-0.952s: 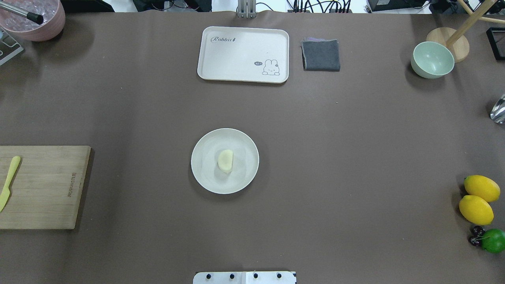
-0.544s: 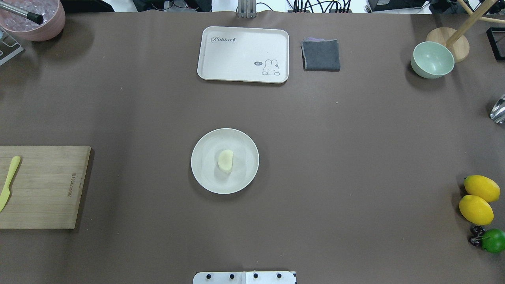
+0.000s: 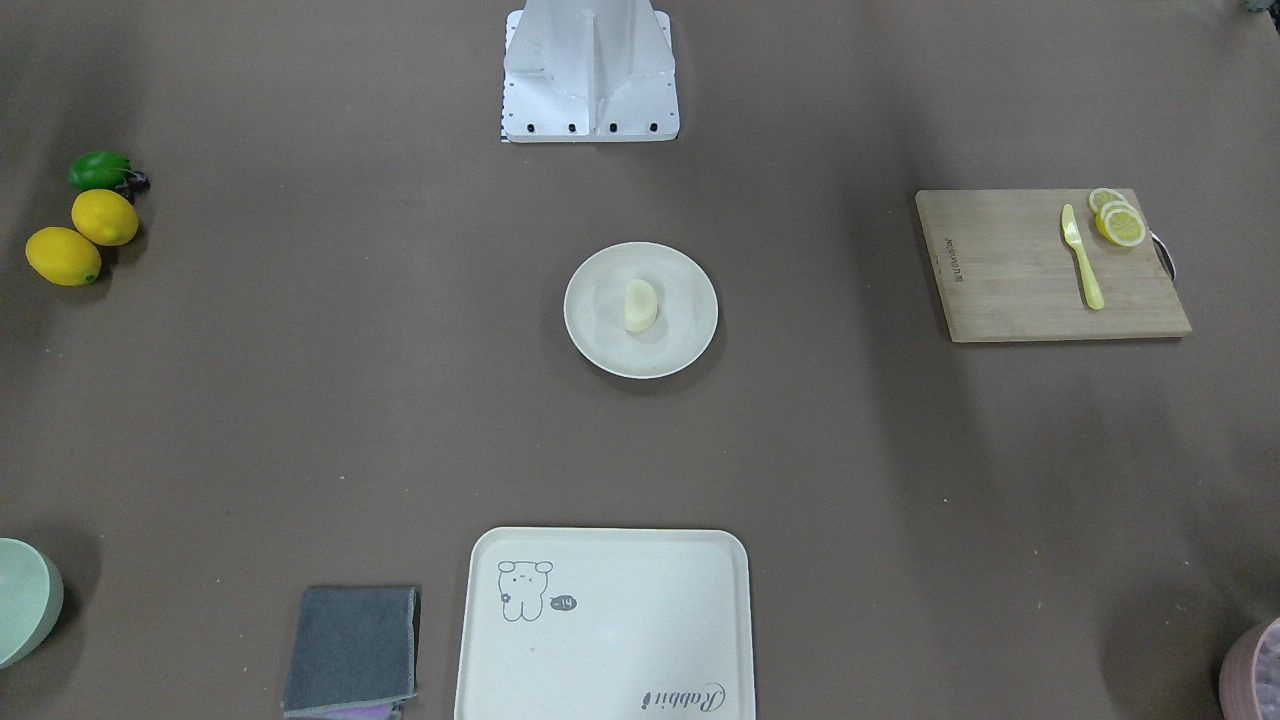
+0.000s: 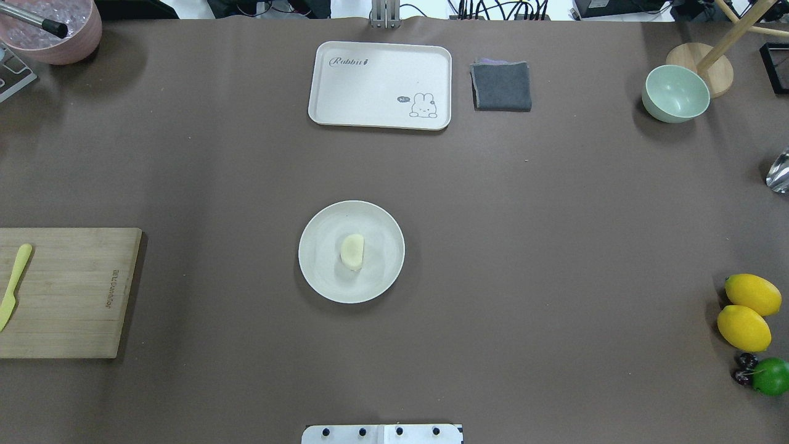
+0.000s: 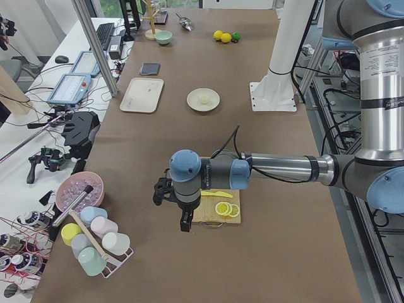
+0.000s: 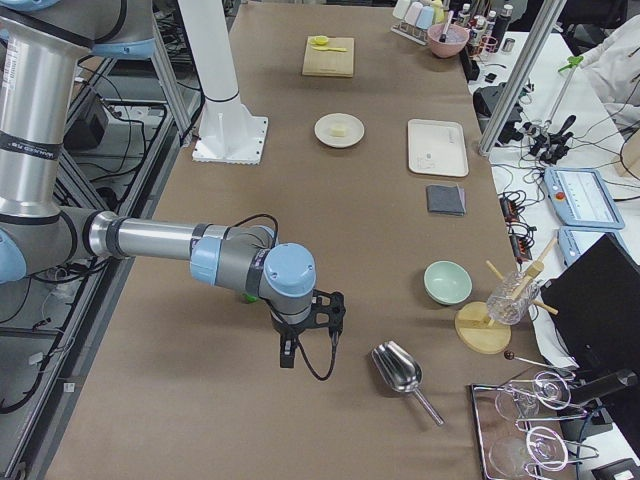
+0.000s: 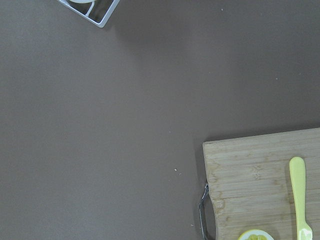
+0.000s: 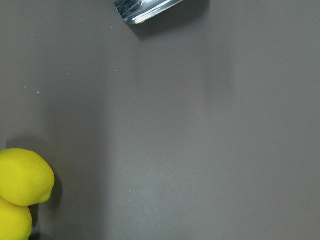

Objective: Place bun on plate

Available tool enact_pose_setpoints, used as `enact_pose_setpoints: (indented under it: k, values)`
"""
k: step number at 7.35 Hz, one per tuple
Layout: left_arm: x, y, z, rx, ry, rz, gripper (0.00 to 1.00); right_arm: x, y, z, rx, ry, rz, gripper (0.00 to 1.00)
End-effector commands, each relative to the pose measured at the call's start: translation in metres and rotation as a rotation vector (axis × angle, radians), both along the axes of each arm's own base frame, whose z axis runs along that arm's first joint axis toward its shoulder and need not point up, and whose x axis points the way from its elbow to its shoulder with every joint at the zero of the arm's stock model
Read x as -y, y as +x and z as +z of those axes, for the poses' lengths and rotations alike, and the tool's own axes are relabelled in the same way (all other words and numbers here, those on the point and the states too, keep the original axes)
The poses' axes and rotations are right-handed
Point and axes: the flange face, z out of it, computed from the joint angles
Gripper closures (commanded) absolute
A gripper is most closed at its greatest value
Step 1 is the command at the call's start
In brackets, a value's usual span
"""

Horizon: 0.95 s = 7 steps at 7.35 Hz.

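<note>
The bun [image 4: 352,251], a small pale half-dome, lies near the middle of the round cream plate [image 4: 383,262] at the table's centre; the front-facing view shows the bun [image 3: 639,304] on the plate [image 3: 684,330] too. Neither arm reaches into the overhead or front-facing views. My left gripper [image 5: 184,222] hangs near the cutting board at the table's left end, far from the plate. My right gripper [image 6: 286,354] hangs at the right end beside the lemons. Both show only in the side views, so I cannot tell whether they are open or shut.
A cream tray [image 4: 380,85] and a folded grey cloth [image 4: 501,86] lie at the far edge. A pale green bowl [image 4: 675,93] stands far right. A wooden cutting board [image 4: 68,293] with a yellow knife [image 4: 13,286] is at the left; two lemons [image 4: 746,311] at the right.
</note>
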Motion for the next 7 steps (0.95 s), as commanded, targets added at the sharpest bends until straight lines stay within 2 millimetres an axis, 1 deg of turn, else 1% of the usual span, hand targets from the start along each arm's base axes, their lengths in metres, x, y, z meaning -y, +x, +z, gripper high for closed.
enact_pose_setpoints:
  k: [1,7]
  values:
    - [0.0006,0.0012,-0.0001,0.001,0.002,0.003,0.03,-0.0053,-0.0031,0.0150,0.037,-0.037,0.009,0.00]
    - [0.0022,0.0011,-0.0021,0.002,0.006,0.003,0.03,-0.0003,-0.0035,0.0090,0.050,-0.016,0.007,0.00]
